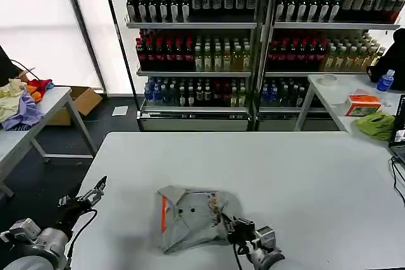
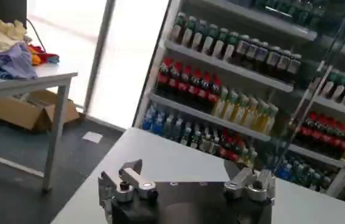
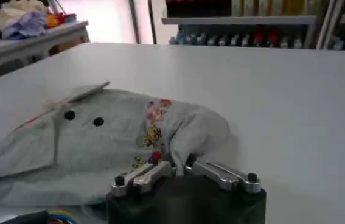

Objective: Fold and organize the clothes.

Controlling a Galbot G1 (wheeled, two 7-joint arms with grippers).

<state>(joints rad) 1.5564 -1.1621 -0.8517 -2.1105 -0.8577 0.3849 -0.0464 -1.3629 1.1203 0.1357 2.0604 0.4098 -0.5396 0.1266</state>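
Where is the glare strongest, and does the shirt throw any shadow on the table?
Head view: the window is blown out to white. Left wrist view: the same window glares. Right wrist view: the grey shirt throws a soft shadow on the table.

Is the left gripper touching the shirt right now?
No. The left gripper hangs open off the table's left edge, apart from the grey shirt.

No legible text, brand, number or sign appears in any view. Labels on the shelved bottles (image 1: 196,55) are too small to read. The print on the grey shirt (image 3: 151,131) is pictorial only.
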